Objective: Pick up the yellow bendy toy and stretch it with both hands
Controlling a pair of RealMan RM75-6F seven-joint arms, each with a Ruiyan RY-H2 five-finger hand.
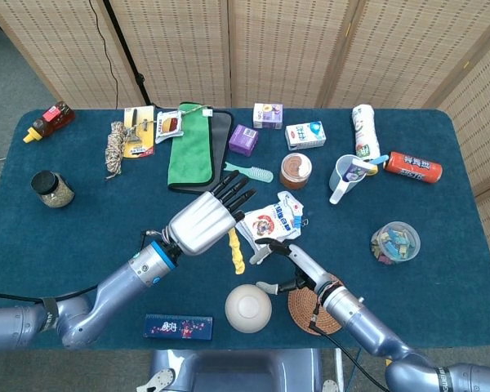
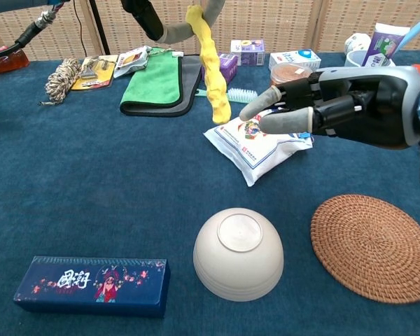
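Chest view: left hand [image 2: 169, 21] grips yellow bendy toy [image 2: 211, 66] (dangling), right hand [image 2: 336, 105] spread, empty.

Left hand [image 1: 202, 224] at frame centre in the head view, raised, fingers curled around the top of the yellow bendy toy [image 1: 236, 251]. Right hand [image 1: 287, 261] lower centre-right, fingers spread and extended leftward, tips just beside the toy's lower end, not touching.
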